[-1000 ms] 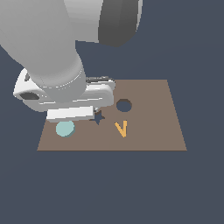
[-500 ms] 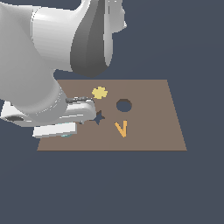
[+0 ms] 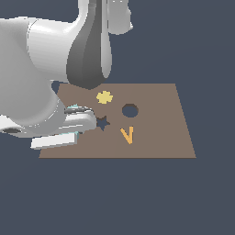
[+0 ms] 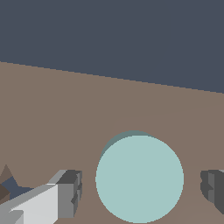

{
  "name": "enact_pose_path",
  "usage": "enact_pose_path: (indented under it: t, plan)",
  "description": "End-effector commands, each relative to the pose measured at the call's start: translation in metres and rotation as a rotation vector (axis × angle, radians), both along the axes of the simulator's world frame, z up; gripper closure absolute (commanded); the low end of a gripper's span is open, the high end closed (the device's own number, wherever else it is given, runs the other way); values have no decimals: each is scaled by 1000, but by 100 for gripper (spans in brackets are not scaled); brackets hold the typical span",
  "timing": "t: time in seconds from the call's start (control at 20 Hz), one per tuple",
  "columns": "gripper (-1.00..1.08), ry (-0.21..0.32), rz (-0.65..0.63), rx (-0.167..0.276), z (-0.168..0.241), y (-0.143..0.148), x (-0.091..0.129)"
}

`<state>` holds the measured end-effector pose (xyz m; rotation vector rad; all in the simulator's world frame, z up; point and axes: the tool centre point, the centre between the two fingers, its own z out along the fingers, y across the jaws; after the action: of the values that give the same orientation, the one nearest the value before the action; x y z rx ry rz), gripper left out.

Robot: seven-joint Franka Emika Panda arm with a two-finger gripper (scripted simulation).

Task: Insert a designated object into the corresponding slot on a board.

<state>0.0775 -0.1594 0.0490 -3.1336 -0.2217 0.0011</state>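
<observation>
In the wrist view the pale teal disc (image 4: 139,178) lies flat on the brown board (image 4: 65,113). My gripper (image 4: 140,189) is open, and the disc sits between its two fingers (image 4: 68,192), apart from both. In the exterior view the board (image 3: 160,133) shows the round dark slot (image 3: 130,110) near its middle. The arm's hand (image 3: 69,125) is low over the board's left part in the exterior view and hides the disc there. The slot lies to the exterior view's right of the hand.
A dark star-shaped cutout (image 3: 102,123) lies just beside the hand, and its edge shows in the wrist view (image 4: 8,186). A yellow flower-like shape (image 3: 104,97) and an orange V shape (image 3: 127,135) sit on the board near the slot.
The hand has dropped lower and moved towards the exterior view's left. The disc, visible a second ago, is now hidden behind the hand. The yellow shape has come into view.
</observation>
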Motion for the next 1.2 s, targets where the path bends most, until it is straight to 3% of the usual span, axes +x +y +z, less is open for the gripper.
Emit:
enact_pose_path:
  t: [0.0,0.6,0.65,1.15]
  plan:
    - [-92,-1,1,0,1,1,1]
    - [-92,-1,0,0,-19,1,0]
    - [108,-1,0,0,-19,1,0]
    - [108,-1,0,-1,-18,0,0]
